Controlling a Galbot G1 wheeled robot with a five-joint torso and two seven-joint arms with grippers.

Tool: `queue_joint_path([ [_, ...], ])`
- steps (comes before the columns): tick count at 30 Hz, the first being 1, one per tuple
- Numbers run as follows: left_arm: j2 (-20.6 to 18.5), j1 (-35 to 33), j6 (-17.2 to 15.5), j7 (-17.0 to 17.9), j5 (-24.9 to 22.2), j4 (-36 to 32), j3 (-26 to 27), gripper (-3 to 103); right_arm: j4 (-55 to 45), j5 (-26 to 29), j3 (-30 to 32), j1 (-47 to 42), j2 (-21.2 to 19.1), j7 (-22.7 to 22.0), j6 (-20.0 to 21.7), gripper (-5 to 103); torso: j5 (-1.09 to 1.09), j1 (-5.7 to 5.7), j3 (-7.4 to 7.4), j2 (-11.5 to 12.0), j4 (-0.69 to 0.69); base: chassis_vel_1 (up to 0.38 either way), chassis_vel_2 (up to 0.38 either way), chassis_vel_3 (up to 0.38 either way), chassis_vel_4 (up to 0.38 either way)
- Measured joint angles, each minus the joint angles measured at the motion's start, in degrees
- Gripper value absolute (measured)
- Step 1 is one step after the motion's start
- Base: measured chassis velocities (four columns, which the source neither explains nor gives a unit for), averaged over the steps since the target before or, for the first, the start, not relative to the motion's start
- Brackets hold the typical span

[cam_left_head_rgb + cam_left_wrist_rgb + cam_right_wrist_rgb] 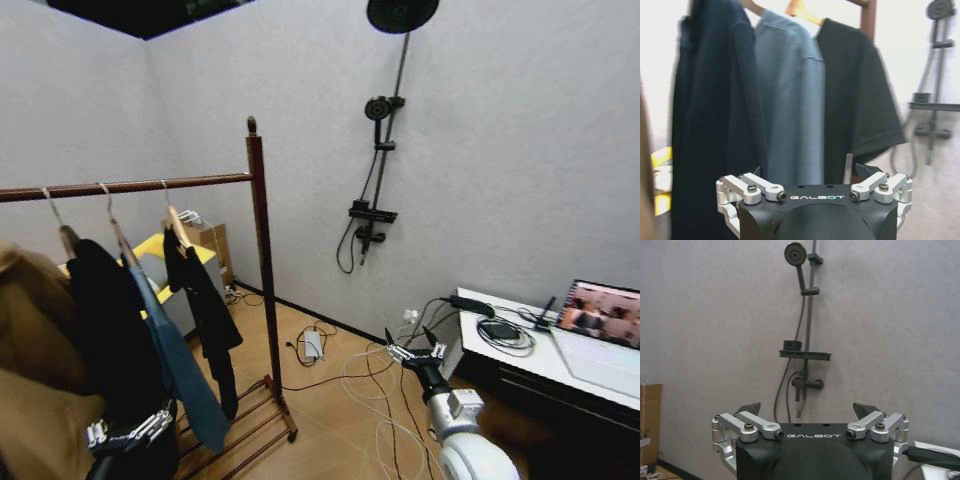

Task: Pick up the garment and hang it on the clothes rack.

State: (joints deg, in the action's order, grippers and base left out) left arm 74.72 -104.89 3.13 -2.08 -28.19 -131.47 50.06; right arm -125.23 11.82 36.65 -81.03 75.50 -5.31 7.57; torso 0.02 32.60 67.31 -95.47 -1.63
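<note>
The black short-sleeved garment (205, 300) on its wooden hanger is seen hung on the reddish-brown wooden clothes rack (262, 260), left of frame centre; the task is judged complete. The left gripper (128, 432), lower left, and the right gripper (415, 352), lower right, are spread open and empty.

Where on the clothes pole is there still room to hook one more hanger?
The clothes rack rail is bare between the black short-sleeved shirt and the knobbed post. Left of that shirt it is crowded: blue-teal shirt and black coat hang close together. Both hands, left hand and right hand, are open and empty.
</note>
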Motion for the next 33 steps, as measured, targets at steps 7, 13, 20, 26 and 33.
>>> queue_joint_path([
  [7,0.0,-0.01,0.0,0.01,0.0,0.0,0.0,100,0.01,-0.07,-0.04,0.02,-0.03,0.08,0.0,100,-0.01,-0.01,0.0,0.0,0.01,-0.004,-0.238,-0.235,-0.011],
  [13,0.0,-0.01,0.0,0.0,0.0,0.0,0.0,100,-0.11,-0.15,-0.16,0.01,0.05,0.18,0.01,100,-0.01,-0.02,0.0,0.0,0.02,-0.012,-0.256,-0.244,0.0],
  [20,0.0,0.0,0.0,0.0,0.0,0.0,0.0,100,-0.11,-0.17,-0.17,0.04,0.08,0.22,0.0,100,-0.03,-0.02,0.0,-0.01,0.02,-0.035,-0.215,-0.228,-0.037],
  [26,0.0,0.0,0.0,-0.02,0.0,0.0,0.0,100,0.19,-0.14,-0.14,0.08,0.04,0.25,-0.14,100,-0.01,0.0,0.0,0.0,-0.01,-0.047,-0.215,-0.209,-0.041],
  [33,0.0,0.0,0.0,-0.02,0.0,0.0,0.0,100,0.89,-0.16,-0.71,0.11,0.1,0.3,-0.55,100,-0.02,-0.01,0.0,-0.01,0.03,0.029,-0.151,-0.132,0.037],
])
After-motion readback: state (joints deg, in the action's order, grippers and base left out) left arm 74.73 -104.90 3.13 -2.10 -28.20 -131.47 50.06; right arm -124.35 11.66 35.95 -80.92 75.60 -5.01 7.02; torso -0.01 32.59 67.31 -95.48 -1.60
